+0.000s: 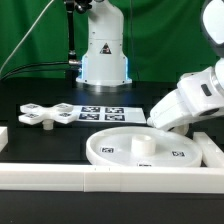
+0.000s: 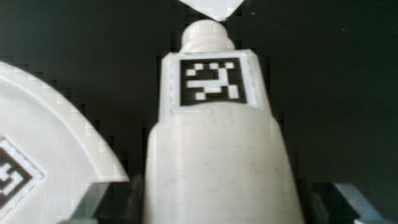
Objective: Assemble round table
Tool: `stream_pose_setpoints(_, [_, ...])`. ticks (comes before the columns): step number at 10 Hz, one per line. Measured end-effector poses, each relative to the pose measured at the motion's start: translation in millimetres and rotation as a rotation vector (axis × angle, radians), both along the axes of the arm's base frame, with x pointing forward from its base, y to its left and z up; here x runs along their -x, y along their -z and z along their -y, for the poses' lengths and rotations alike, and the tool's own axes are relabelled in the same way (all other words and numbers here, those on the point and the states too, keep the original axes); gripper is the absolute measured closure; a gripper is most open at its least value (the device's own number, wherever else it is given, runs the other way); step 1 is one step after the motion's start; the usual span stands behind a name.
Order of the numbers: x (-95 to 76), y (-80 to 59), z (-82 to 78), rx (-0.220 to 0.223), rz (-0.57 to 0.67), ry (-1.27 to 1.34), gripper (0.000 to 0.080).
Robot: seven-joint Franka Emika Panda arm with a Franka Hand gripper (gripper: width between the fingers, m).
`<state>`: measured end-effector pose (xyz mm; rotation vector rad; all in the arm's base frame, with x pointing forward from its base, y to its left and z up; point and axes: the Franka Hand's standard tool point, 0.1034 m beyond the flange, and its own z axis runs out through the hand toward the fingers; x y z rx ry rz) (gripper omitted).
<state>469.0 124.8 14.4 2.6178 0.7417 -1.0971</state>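
The short thick leg [image 2: 217, 130] lies on the black table with a square tag facing up. My gripper [image 2: 221, 205] straddles it. The fingers [image 2: 98, 205] stand on either side and the jaws are closed on the leg. The large rimmed disc [image 1: 112, 150] lies at the front with a small stub [image 1: 143, 146] at its middle; its rim also shows in the wrist view [image 2: 45, 130]. The cross-shaped foot [image 1: 50, 113] lies at the exterior view's left. In the exterior view the hand [image 1: 180, 105] hides the fingers and part of the leg.
The marker board [image 1: 100, 112] lies behind the disc. A long white bar [image 1: 60, 176] runs along the front and another [image 1: 208, 150] stands at the exterior view's right. The robot base [image 1: 103, 55] is at the back. A white corner [image 2: 214, 8] lies beyond the leg's tip.
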Motion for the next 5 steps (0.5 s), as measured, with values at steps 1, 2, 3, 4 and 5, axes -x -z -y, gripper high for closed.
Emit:
stream_pose_setpoints(1, [0.2,-0.2,-0.1,0.0,-0.001,0.0,0.0393])
stream_pose_setpoints(2, [2.2,-5.4,0.9,0.004,-0.027,-0.007,0.0393])
stream_pose_setpoints(3, [1.8,-17.7,1.9,0.013,-0.066,-0.016,0.0393])
stream_pose_setpoints(4, [-2.0,-31.1,1.2,0.021,-0.09,-0.019,0.0393])
stream_pose_setpoints(5, [-5.5,-43.3,1.6,0.026,-0.109,-0.022,0.0393])
